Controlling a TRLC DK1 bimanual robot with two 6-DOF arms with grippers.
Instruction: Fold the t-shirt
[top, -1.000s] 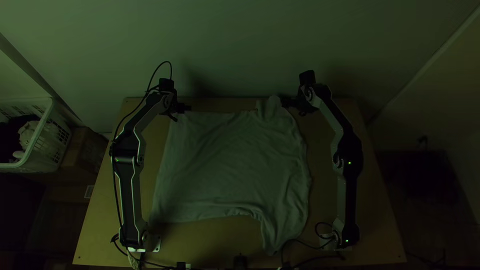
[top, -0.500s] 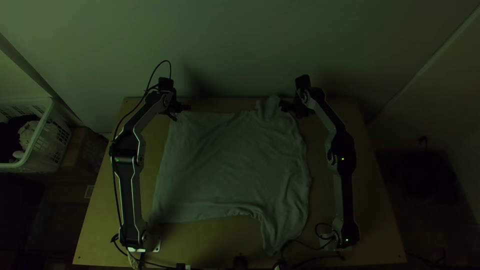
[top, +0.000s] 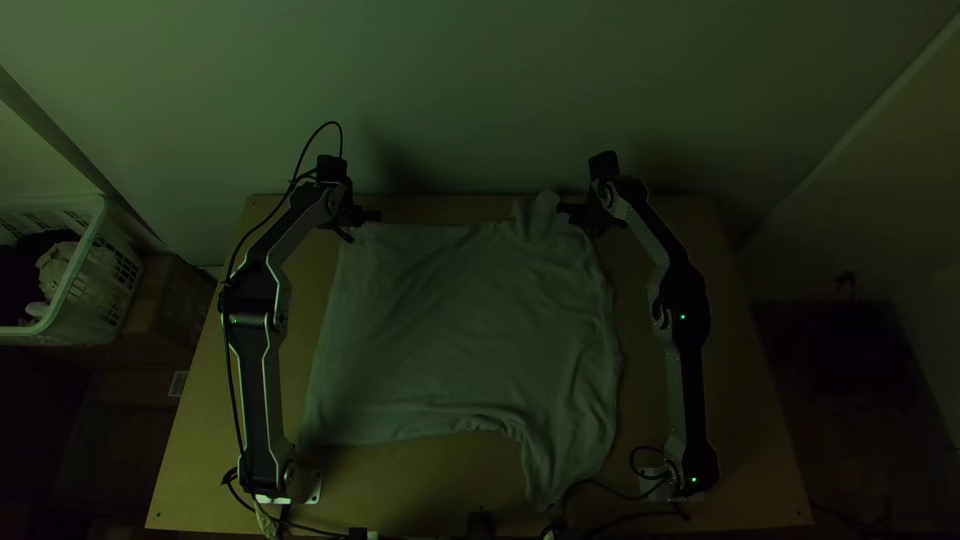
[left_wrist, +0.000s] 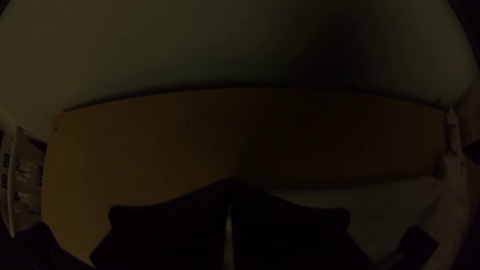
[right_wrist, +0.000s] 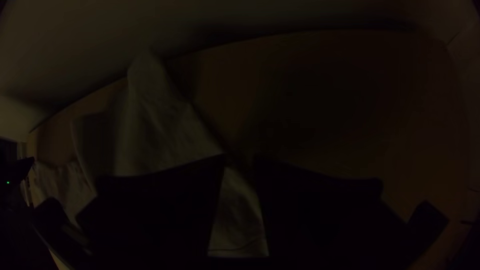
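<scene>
The wooden table (top: 185, 440) lies under both end effectors, its far edge just beyond them. The t-shirt (top: 460, 320) is spread on it, its main body between the two grippers and toward the robot's bases, lightly rippled. It should handle as light, soft and limp, not fragile or slippery, with slack that creases if dragged; corners and sleeve ends look the best places to take hold. Its long axis seems to run across the table, roughly in line from the left gripper (left_wrist: 230, 181) toward the right gripper (right_wrist: 241, 160): the straight hem (top: 322, 345) runs back from near the left gripper, and the shoulder end, as I judge it, points to the right gripper's side. The left gripper's fingers are together at the tips, at the far hem corner; whether cloth is caught between them, I cannot tell. The right gripper is narrowly parted, cloth visible in the gap, no firm pinch evident. The near sleeve (top: 546, 480) points back toward the robot, well apart from the right gripper; the far sleeve (top: 543, 210), the smaller-looking one, lies just beside that gripper on its inner side, pointing to the far edge.
</scene>
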